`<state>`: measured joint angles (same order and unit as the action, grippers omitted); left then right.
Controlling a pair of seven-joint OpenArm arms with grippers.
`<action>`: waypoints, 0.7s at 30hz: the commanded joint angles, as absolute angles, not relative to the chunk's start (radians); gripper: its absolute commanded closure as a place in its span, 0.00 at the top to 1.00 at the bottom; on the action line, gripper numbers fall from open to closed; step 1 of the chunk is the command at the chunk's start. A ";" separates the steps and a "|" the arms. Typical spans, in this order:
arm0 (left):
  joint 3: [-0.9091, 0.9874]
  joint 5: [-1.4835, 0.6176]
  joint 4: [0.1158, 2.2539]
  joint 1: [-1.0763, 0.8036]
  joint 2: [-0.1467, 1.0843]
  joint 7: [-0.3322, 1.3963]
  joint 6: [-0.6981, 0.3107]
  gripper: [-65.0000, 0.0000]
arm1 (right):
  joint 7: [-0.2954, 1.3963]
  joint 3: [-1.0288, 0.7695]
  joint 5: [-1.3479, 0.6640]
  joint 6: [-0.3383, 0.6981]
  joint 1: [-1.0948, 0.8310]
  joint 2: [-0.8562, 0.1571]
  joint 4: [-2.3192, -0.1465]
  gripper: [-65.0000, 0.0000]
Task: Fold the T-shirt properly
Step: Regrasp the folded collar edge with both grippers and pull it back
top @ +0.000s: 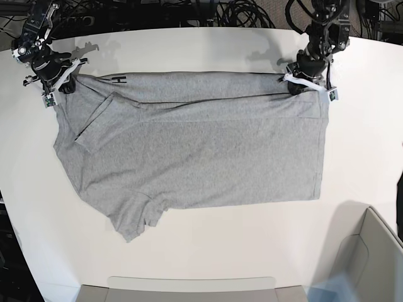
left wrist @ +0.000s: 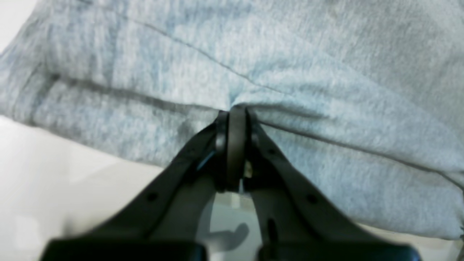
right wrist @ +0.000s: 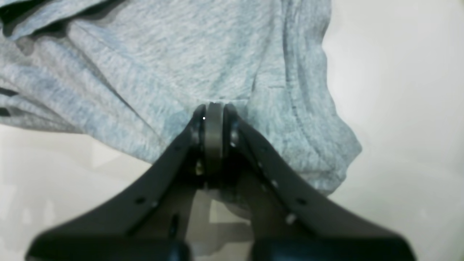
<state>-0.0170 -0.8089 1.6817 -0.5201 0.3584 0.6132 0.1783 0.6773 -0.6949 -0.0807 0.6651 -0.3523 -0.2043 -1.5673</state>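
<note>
My left gripper [left wrist: 235,112] and right gripper [right wrist: 214,108] pinch the soft, floppy, light T-shirt [top: 201,145] by its two corners along the counter's [top: 189,251] far edge.

The base view looks down from high above onto the whole white table [top: 208,251], taking in both arms at its far edge and the T-shirt [top: 201,151] spread between them. The left wrist view sits close behind the left gripper [left wrist: 235,112], looking along its closed jaws at grey cloth by the far right corner. The right wrist view sits equally close behind the right gripper [right wrist: 214,108] by the far left corner. Each wrist view shares with the base view only its own pinched stretch of the shirt's far edge.
</note>
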 commanded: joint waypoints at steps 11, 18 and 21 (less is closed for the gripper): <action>-0.021 -0.771 1.744 -0.727 0.366 0.763 0.262 0.00 | 0.809 -0.869 0.085 0.698 -0.435 -0.142 -1.610 0.01; -0.019 -0.771 1.876 -0.723 0.366 0.765 0.271 0.00 | 0.808 -0.923 0.104 0.698 -0.381 -0.028 -1.805 0.01; -0.019 -0.771 1.928 -0.720 0.366 0.776 0.271 0.00 | 0.814 -0.957 0.105 0.698 -0.348 0.015 -1.908 0.01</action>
<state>-0.0181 -0.7738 1.9148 -0.7078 0.3630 0.7654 0.2672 0.8345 -0.9524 0.1108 0.6872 -0.3523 0.0223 -1.8828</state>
